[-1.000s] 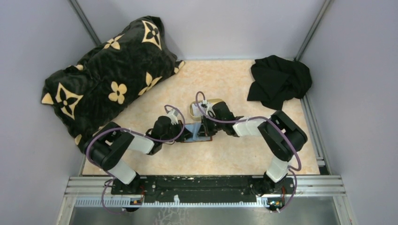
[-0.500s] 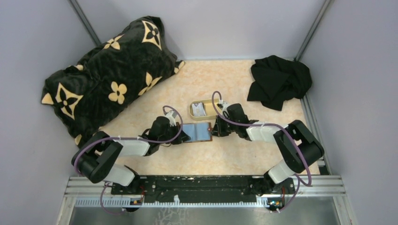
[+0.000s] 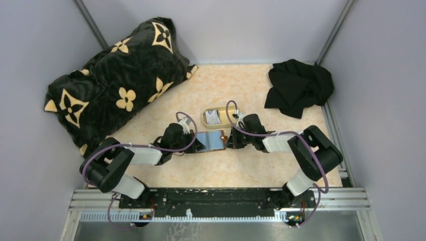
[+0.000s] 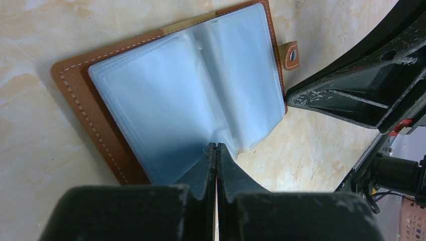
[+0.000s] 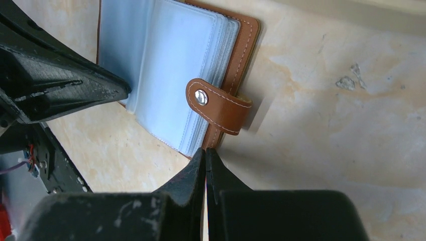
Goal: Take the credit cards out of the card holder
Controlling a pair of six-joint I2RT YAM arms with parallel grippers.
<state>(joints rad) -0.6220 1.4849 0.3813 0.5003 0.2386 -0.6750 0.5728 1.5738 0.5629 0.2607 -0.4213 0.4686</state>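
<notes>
Far to the left of the card holder [image 3: 210,141] a black pillow [image 3: 110,75] with tan flowers lies on the desk [image 3: 251,170], taking no part in the job.

The left claw [image 4: 216,150] is pressed fully together with no gap between its tips. They touch the front edge of the holder's pale blue-grey sleeves, where the plastic puckers a little. Whether a layer of film is caught between the tips cannot be told.

The holder itself lies open and flat on the desk between the two claws, brown cover down and sleeves up. No credit cards show through the cloudy plastic, so whether any are in the sleeves is unclear. Just behind the holder sits a tan oval tray [image 3: 217,117] with one small pale card [image 3: 213,117] lying in it.

At the holder's right edge a brown snap strap [image 5: 218,105] curls over the cover. The right claw [image 5: 205,153] is also closed tight and holds nothing, its tips at the holder's right edge just beside that strap.

Well to the right of the holder, a black cloth [image 3: 299,88] is heaped in the desk's far corner.

As for handling, the holder looks light and floppy: thin, slick sleeves on a soft leather-like cover, likely to slide or lift if tugged. Any cards would be stiff, thin and smooth. A sensible hold is one claw pinning the cover's stitched border or the strap while the other takes a card's exposed edge at the sleeve mouth — never the film alone.
</notes>
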